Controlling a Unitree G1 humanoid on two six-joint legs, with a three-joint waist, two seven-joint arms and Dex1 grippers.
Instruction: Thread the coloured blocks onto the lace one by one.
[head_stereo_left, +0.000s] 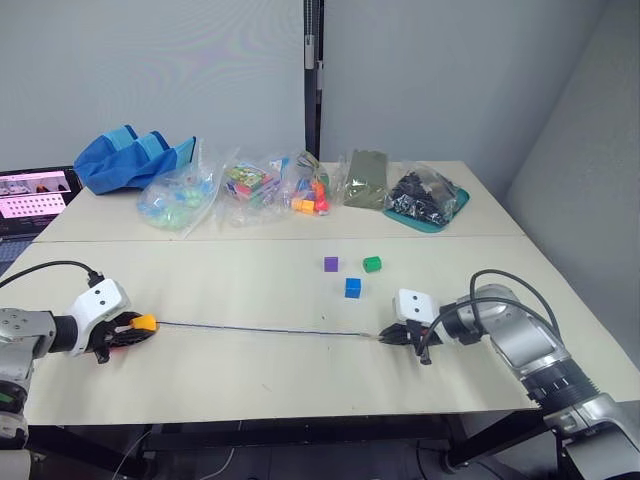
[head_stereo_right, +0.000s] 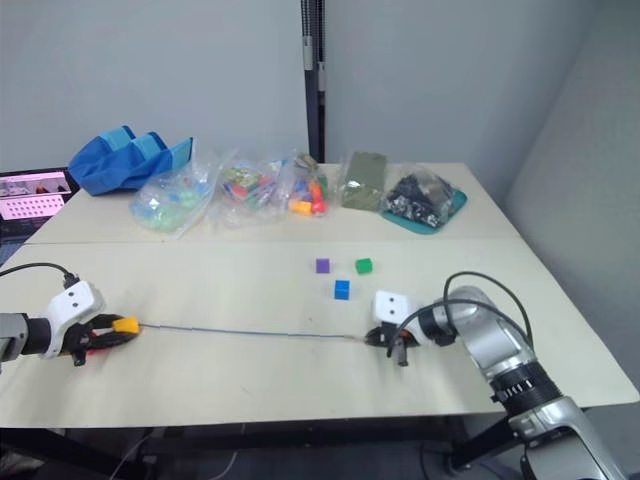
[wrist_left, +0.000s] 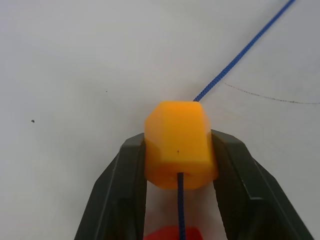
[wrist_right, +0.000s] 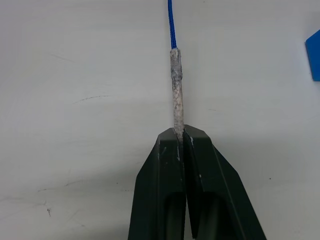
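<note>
The lace (head_stereo_left: 260, 331) runs taut along the worktop's (head_stereo_left: 250, 385) near edge from the left end effector (head_stereo_left: 128, 327), opening around the orange-yellow block (head_stereo_left: 145, 322), to the right end effector (head_stereo_left: 386, 337), pinching its pale tip (wrist_right: 176, 90), nearer the blue block (head_stereo_left: 352, 287).

Lab/test room — bare grey walls (head_stereo_left: 150, 70), plain worktable (head_stereo_left: 250, 370), laptop (head_stereo_left: 35, 200) — bagged toys (head_stereo_left: 250, 185).

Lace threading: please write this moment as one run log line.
left tool opening around orange block | right tool shut on lace tip | lace taut
</note>
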